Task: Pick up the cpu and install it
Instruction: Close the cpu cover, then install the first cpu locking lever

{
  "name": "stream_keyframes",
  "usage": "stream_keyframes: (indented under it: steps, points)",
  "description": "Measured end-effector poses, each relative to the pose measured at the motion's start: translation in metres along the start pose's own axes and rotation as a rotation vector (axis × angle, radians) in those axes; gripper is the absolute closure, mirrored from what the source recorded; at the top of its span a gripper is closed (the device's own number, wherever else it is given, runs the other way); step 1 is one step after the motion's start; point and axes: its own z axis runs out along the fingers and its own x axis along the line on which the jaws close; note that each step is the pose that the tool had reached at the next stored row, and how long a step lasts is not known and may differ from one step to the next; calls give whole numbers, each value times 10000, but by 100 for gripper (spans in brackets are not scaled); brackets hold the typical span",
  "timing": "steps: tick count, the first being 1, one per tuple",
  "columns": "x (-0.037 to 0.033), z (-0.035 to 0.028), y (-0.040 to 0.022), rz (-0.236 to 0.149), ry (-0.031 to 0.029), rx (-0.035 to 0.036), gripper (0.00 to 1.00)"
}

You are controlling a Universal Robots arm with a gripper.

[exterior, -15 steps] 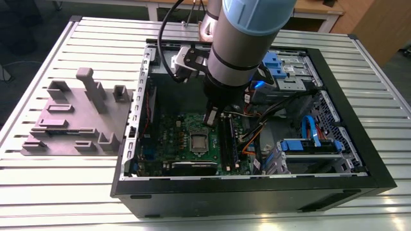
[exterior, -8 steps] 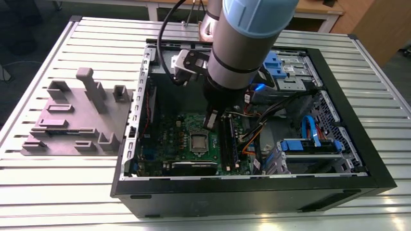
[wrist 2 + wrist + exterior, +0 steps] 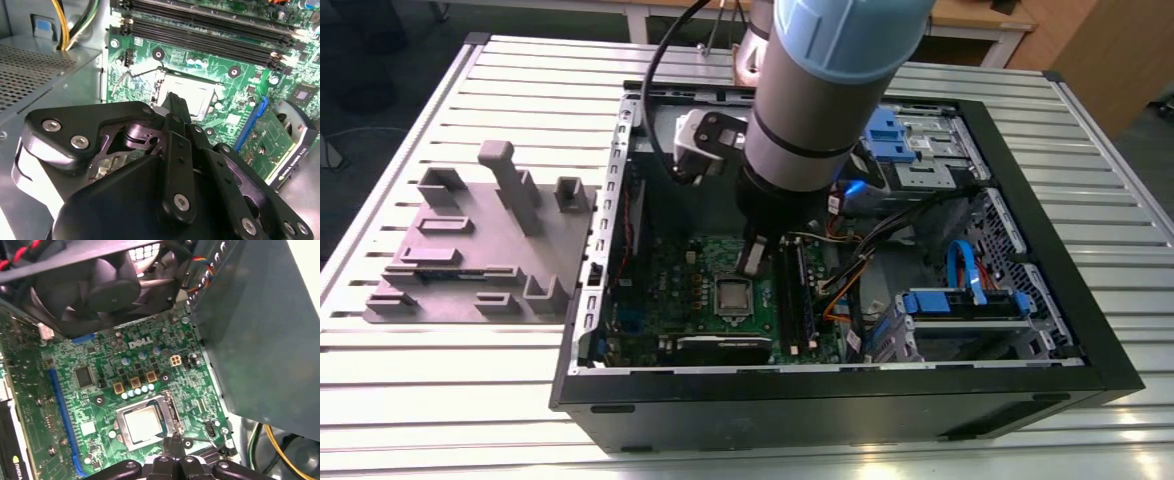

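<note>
Inside the case [image 3: 854, 405] | gripper [image 3: 172, 441] jaws pressed together, apparently empty — hovers near the cpu [image 3: 142, 424] lying in its socket [image 3: 169, 410] | risk: a stray nudge could skew it.

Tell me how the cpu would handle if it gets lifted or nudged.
The cpu looks like a thin, flat metal-topped square, so probably stiff and light. Its shiny top may be slippery. Lying flat inside the socket frame, it likely won't slide or tip.

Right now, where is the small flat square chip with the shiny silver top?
In the first wrist view the silver chip lies inside the metal socket frame on the green motherboard.
</note>
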Motion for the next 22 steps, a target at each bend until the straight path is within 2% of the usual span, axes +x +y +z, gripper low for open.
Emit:
stream_keyframes:
  steps: [2, 4, 8, 22]
  points:
    - [13, 1, 3, -18, 44, 8, 90]
    - [35, 5, 22, -27, 64, 11, 90]
    - [60, 24, 78, -35, 66, 11, 90]
    - [64, 31, 87, -35, 66, 12, 90]
